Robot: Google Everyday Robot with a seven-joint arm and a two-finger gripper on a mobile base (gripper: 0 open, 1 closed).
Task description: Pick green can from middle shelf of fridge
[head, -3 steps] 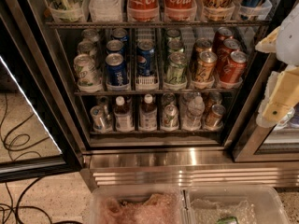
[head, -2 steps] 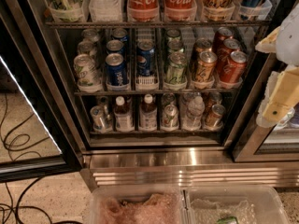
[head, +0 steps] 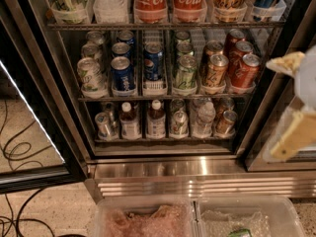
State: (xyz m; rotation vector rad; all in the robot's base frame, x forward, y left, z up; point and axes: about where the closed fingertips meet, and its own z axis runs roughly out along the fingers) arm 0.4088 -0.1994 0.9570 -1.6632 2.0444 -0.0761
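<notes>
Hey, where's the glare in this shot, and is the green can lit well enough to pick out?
Camera view: the strongest glare lies on the stainless base of the fridge, and a bright strip runs along the door edge. The green can, at the front of the middle shelf, catches warm light on its top. The gripper at the right edge is brightly lit.

Gripper (head: 272, 110) is showing at the right edge of the view, partly cut off. Its two fingers (head: 289, 62) are presenting as pale yellow-tan wedges, standing well apart, one above the other. A whitish, smooth housing (head: 309, 78) is joining them behind.
</notes>
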